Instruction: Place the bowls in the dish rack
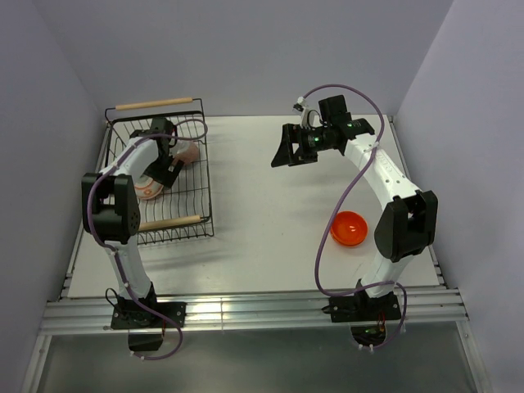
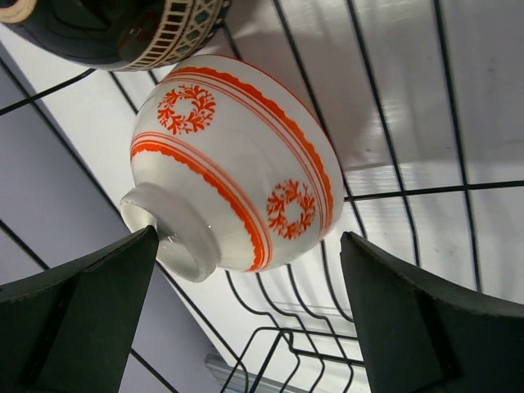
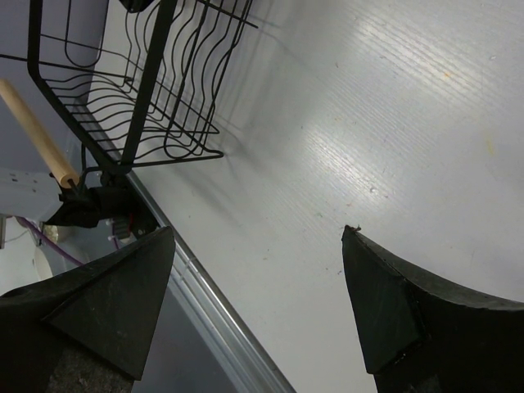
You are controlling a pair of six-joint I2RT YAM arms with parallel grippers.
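No writing, label, brand name, number or sign can be read in any of the 3 views. The only markings are decoration. The white bowl lying in the rack carries orange-red wreath motifs and scalloped bands. The dark bowl above it has a pale lattice band. Neither pattern forms letters or digits.
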